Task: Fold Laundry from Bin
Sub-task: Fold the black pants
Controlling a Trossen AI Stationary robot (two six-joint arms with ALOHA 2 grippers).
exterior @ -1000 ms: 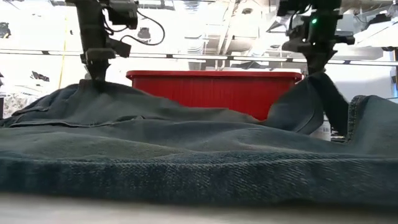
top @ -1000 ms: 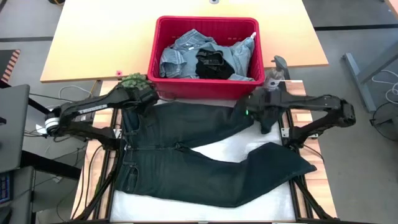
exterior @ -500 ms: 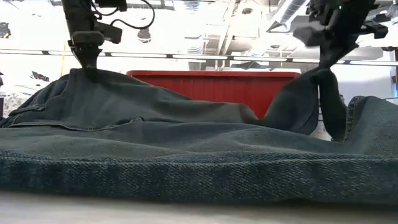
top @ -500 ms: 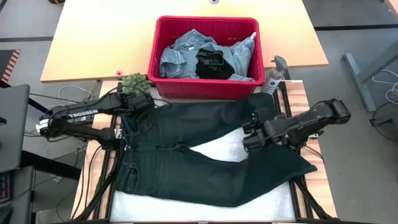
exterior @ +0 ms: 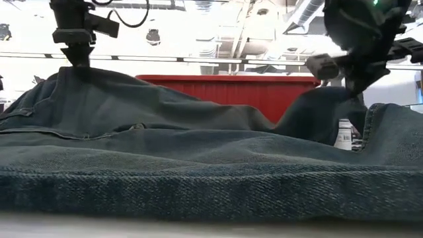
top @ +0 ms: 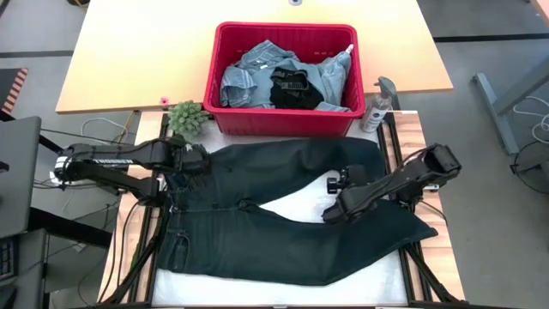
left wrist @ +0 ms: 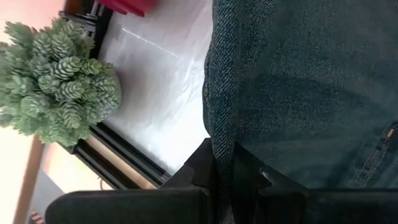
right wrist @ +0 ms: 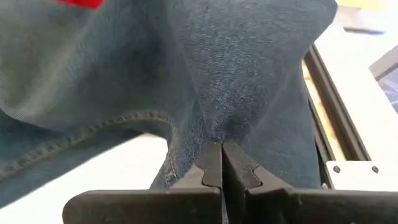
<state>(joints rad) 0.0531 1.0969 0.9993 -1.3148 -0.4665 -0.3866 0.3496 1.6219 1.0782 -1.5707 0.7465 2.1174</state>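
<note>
High view: left gripper (top: 196, 160) and right gripper (top: 354, 173) pinch dark jeans (top: 257, 232).

Jeans (top: 257, 232) spread out on table (top: 377, 275), far side held up by both grippers, waist left, legs right. Bin (top: 283, 39) behind them, more laundry (top: 287, 81) in it. Plant (top: 184, 116) left of bin, bottle (top: 375, 107) right. Left pincer (top: 196, 161) on waist corner, right pincer (top: 330, 215) on upper leg.

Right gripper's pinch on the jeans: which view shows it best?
The right wrist view: the right gripper is shut on a fold of the jeans. High view shows only its position; low view shows denim hanging from it.
</note>
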